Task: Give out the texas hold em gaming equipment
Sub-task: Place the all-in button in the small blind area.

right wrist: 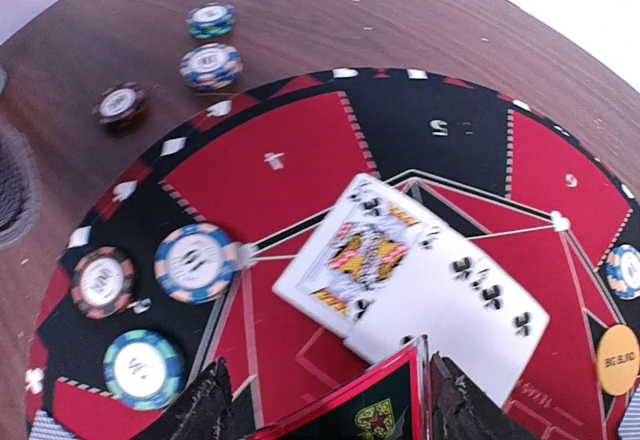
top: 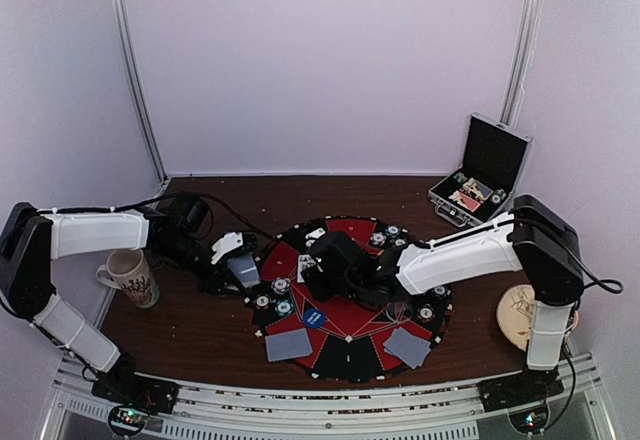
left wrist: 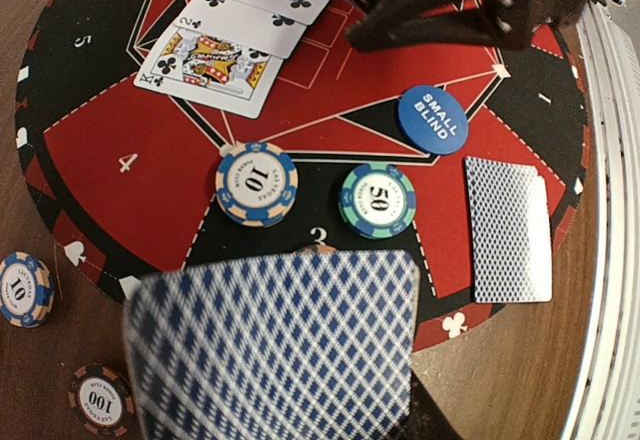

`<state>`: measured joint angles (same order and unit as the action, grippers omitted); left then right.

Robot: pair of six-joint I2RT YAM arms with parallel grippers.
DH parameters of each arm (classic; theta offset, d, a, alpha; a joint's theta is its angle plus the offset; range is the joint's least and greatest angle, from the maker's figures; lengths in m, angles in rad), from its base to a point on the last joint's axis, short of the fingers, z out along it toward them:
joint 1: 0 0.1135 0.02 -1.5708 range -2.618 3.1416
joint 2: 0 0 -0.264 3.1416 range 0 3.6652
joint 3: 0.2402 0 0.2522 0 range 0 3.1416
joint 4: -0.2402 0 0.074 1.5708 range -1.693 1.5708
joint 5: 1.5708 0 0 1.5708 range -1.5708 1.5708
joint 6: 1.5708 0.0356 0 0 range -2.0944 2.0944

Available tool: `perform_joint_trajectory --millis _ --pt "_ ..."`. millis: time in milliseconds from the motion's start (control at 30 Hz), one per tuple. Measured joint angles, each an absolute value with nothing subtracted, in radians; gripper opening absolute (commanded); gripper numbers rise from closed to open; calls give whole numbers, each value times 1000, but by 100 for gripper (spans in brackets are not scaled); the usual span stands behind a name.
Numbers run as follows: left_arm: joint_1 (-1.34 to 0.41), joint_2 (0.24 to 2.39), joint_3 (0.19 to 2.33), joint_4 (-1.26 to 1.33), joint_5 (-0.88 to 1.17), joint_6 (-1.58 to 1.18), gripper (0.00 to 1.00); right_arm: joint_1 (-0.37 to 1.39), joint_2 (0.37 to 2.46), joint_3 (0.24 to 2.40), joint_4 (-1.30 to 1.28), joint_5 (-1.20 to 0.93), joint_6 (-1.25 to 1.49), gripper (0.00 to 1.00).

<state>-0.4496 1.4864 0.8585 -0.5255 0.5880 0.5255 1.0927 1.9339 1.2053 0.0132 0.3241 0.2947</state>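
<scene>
Left gripper [top: 234, 259] pinches a thin, probably slippery playing card [left wrist: 270, 350] by its edge; right gripper [right wrist: 330, 382] straddles a red-edged pack [right wrist: 362, 406], grip unclear.

Glossy cards [left wrist: 235, 30] lie on matt mat [left wrist: 120, 150] over wooden table [right wrist: 300, 10]

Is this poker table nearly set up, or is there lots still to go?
Roughly midway, I'd guess. Done: face-up cards centred on the mat, small blind button and big blind button, chips at some seats, face-down cards at two near seats. In hand: the left arm grips a blue-backed card; the right fingers hold a red-edged pack. Left: loose chips off the mat, and far seats without cards.
</scene>
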Motion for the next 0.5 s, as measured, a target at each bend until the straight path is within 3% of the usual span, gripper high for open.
perform_joint_trajectory --millis 500 --pt "-450 1484 859 -525 588 525 35 1150 2046 1218 84 295 312 55"
